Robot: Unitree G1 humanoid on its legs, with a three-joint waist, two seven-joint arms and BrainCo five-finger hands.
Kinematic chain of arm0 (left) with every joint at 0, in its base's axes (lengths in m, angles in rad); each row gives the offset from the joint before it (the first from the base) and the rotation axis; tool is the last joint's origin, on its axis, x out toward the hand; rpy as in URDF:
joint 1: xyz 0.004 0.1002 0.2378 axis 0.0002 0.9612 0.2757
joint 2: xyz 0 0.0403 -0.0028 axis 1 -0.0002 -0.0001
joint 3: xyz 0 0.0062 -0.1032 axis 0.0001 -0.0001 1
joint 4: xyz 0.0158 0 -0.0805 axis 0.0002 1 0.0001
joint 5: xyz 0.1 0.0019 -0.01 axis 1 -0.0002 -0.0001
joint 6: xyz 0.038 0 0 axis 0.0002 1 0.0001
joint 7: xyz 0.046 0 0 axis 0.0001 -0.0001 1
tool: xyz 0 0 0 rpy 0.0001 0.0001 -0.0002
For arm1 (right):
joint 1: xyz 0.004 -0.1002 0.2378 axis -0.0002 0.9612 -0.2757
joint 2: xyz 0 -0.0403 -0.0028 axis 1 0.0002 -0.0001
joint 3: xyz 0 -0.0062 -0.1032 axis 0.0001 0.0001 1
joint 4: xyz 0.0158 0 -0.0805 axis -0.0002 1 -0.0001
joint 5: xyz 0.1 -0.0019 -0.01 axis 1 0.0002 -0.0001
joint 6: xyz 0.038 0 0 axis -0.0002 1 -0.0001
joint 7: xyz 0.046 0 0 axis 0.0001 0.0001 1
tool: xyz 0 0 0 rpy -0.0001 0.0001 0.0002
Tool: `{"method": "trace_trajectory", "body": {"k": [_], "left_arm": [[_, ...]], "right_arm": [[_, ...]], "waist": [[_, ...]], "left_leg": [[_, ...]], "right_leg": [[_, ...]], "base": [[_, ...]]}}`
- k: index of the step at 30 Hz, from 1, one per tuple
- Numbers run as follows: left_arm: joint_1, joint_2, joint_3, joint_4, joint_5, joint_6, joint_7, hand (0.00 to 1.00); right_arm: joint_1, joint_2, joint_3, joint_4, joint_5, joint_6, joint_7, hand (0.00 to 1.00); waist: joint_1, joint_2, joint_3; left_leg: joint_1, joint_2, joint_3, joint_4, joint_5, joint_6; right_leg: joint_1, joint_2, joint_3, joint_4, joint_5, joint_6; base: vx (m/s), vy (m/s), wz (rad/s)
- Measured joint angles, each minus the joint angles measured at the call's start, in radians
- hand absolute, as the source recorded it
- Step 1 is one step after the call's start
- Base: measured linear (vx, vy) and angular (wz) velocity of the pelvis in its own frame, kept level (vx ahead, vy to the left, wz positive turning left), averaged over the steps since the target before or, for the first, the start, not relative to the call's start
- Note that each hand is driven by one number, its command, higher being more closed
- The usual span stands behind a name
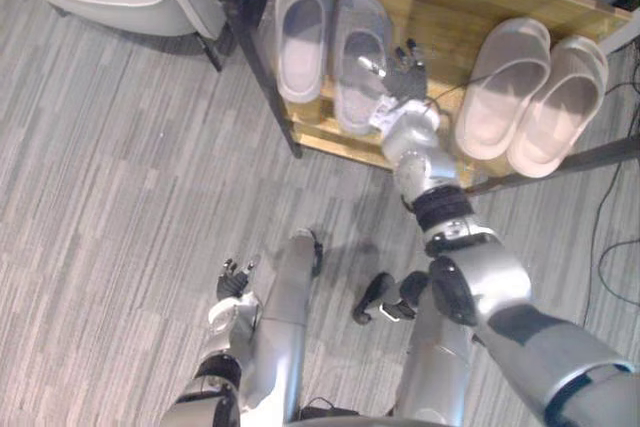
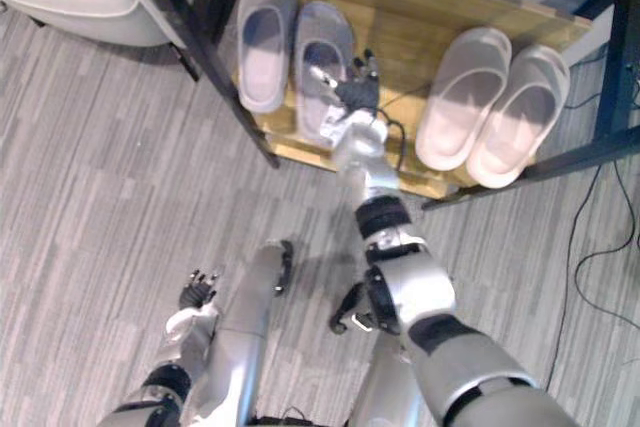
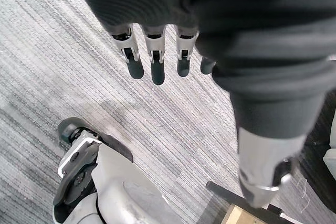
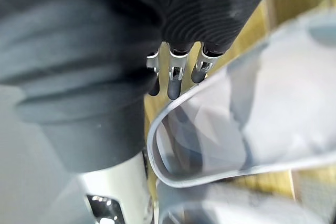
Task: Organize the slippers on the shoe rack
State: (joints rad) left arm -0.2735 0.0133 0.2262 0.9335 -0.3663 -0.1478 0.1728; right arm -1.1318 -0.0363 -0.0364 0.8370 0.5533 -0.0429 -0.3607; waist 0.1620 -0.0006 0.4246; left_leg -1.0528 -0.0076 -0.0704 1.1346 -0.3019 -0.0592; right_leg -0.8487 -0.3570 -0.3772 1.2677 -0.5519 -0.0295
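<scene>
The robot's right hand (image 1: 405, 77) reaches over the front edge of the wooden shoe rack (image 1: 440, 12), fingers (image 4: 175, 82) straight and unclenched, just beside the inner grey slipper (image 1: 358, 57) of the pair at the rack's left end; whether the thumb touches it is unclear. The outer grey slipper (image 1: 303, 32) lies alongside, and a beige pair (image 1: 530, 92) sits well apart toward the rack's right end. The slippers look light, soft and pliable, probably best pinched at the side wall or heel rim. Bare shelf between the pairs leaves sliding room, while the rack's black post (image 1: 255, 37) and front lip hem in the grey pair. The left hand (image 1: 232, 282) hangs relaxed, well in front of the rack.
</scene>
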Motion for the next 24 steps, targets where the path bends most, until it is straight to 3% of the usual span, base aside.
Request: {"method": "trace_trajectory", "body": {"k": [12, 18, 20, 24], "left_arm": [[-0.01, -0.011, 0.023, -0.006, -0.011, 0.007, 0.0, 0.0], [-0.015, -0.021, 0.022, -0.013, -0.011, 0.007, 0.0, 0.0], [-0.028, -0.03, 0.021, -0.007, -0.011, 0.005, -0.001, 0.0], [-0.028, -0.031, 0.023, -0.008, -0.011, 0.003, -0.002, 0.0]], "right_arm": [[-0.013, 0.011, -0.055, -0.041, 0.037, -0.009, -0.015, 0.0], [-0.061, -0.013, -0.079, -0.037, 0.035, -0.009, -0.015, 0.0], [-0.089, -0.048, -0.076, -0.003, 0.027, -0.001, -0.009, 0.0], [-0.092, -0.055, -0.074, 0.005, -0.017, 0.005, -0.002, 0.0]], "waist": [[0.004, -0.007, 0.009], [0.01, 0.009, 0.023], [0.013, 0.03, 0.038], [0.007, 0.031, 0.038]], "left_leg": [[-0.007, -0.013, -0.007, -0.005, 0.005, 0.0], [-0.013, -0.021, -0.014, -0.004, 0.006, -0.001], [-0.013, -0.022, -0.013, 0.004, 0.006, -0.002], [-0.012, -0.018, -0.008, 0.004, 0.006, -0.002]], "right_leg": [[0.002, -0.014, -0.014, 0.001, -0.007, 0.008], [0.002, -0.019, -0.021, 0.005, -0.01, 0.005], [0.001, -0.026, -0.021, 0.019, -0.019, 0.007], [0.0, -0.025, -0.018, 0.019, -0.018, 0.006]], "base": [[-0.01, 0.0, 0.03], [-0.01, -0.004, 0.06], [-0.05, -0.016, 0.02], [-0.01, 0.001, -0.01]]}}
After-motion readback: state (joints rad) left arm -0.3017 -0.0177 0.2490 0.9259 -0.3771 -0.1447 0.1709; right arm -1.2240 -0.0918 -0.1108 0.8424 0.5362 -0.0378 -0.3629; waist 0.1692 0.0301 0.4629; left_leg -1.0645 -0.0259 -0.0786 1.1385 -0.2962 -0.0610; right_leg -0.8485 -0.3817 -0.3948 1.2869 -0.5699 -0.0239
